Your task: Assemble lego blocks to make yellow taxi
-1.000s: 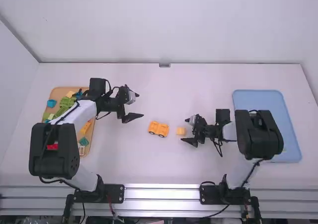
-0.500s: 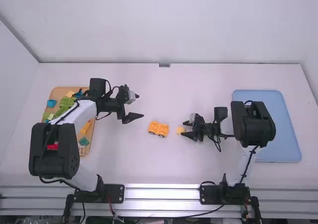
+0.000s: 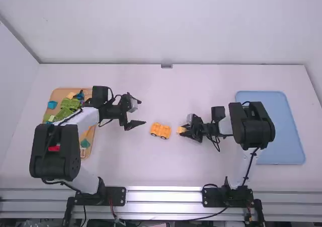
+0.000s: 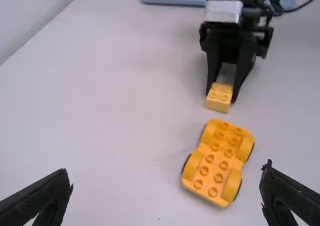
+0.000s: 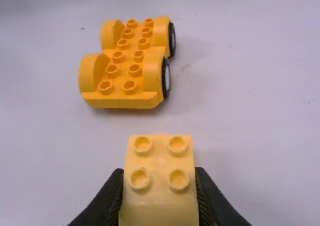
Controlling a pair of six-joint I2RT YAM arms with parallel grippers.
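Observation:
My right gripper [image 3: 185,130] is at the middle of the table, shut on a small yellow block [image 3: 180,130]. Seen from the right wrist, the block [image 5: 161,171] has its studs up and sits between the fingertips of my right gripper [image 5: 160,191]. The yellow-orange wheeled base [image 3: 160,131] stands on its wheels just left of the block, a small gap apart; the left wrist view shows the base [image 4: 218,163] with bare studs. My left gripper [image 3: 135,119] is open and holds nothing, up and left of the base; its own view shows the fingers of this gripper [image 4: 167,191] wide apart.
On the left, partly under the left arm, a wooden tray [image 3: 60,93] holds green, blue, red and yellow blocks. A blue tray [image 3: 292,136] lies at the right behind the right arm. A wall rises beyond the table's far edge.
The right gripper has closed on the yellow block, and the block has shifted slightly left and up the picture. The left arm has moved only slightly, its gripper still open. The base stays put.

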